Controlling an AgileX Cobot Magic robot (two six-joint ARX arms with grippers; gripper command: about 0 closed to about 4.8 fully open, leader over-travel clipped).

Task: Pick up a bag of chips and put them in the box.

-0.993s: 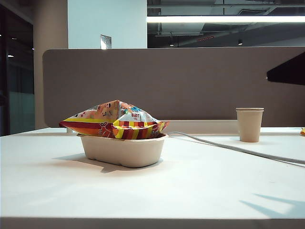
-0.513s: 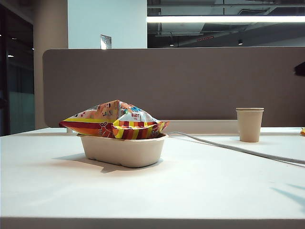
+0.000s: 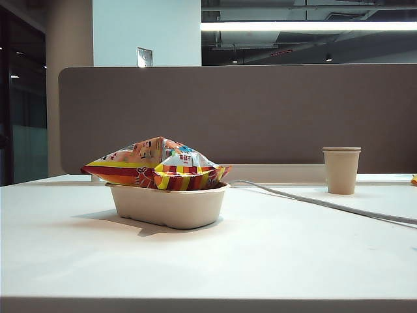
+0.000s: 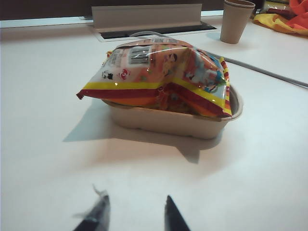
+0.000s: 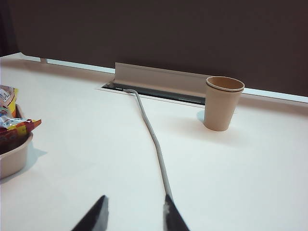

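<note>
The bag of chips (image 3: 156, 166), striped red, yellow and orange, lies in the beige box (image 3: 168, 207) on the left of the table and overhangs its rim. Neither gripper appears in the exterior view. In the left wrist view the bag of chips (image 4: 159, 77) and box (image 4: 168, 124) sit some way ahead of my left gripper (image 4: 136, 202), which is open and empty. My right gripper (image 5: 134, 202) is open and empty over the bare table beside the grey cable (image 5: 154, 139). Only the ends of the bag (image 5: 9, 120) and box (image 5: 12, 156) show in the right wrist view.
A tan paper cup (image 3: 341, 169) stands at the back right. A grey cable (image 3: 326, 203) runs from the cable slot (image 5: 159, 82) across the table's right side. A brown partition (image 3: 260, 111) closes the back. Orange and yellow packaging (image 4: 284, 19) lies beyond the cup.
The dark right arm at the exterior view's right edge has left the frame, and its shadow on the table is gone. Bag and box have not moved.
</note>
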